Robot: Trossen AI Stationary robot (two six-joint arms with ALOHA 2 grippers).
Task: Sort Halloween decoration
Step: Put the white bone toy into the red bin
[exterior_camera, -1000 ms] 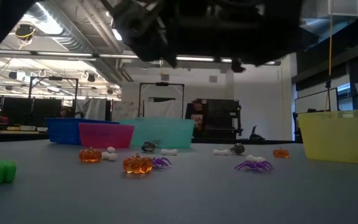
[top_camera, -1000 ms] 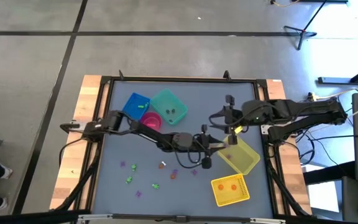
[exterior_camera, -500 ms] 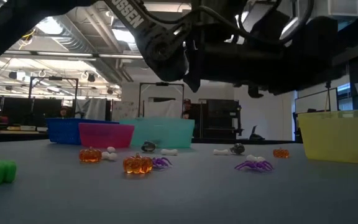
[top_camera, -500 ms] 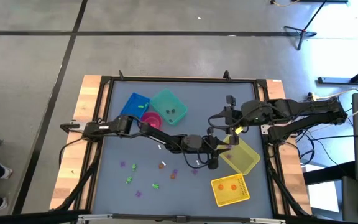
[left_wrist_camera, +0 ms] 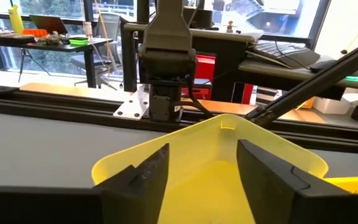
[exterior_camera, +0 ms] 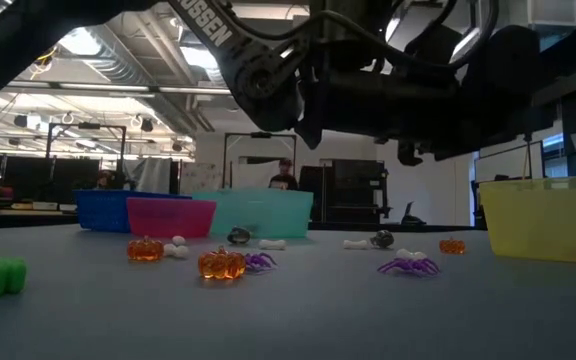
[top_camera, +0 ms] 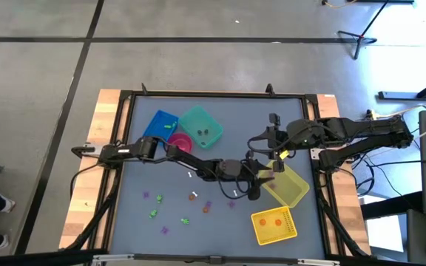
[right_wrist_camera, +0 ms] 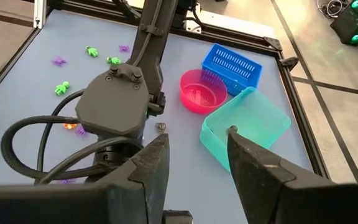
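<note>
Since half a second ago the left gripper (top_camera: 263, 176) has held its place, fingers spread, just beside the tilted yellow bin (top_camera: 288, 185); in the low view a person (exterior_camera: 283, 176) has shifted left. The right gripper (top_camera: 272, 135) waits high above the table, fingers spread. Tiny purple, orange, green and white trinkets (top_camera: 194, 196) lie scattered on the grey table (top_camera: 220, 222).

blue bin (top_camera: 161, 125), teal bin (top_camera: 200, 126), pink bin (top_camera: 181, 144)

Five bins (top_camera: 279, 225) — two arms (top_camera: 161, 151)
</note>
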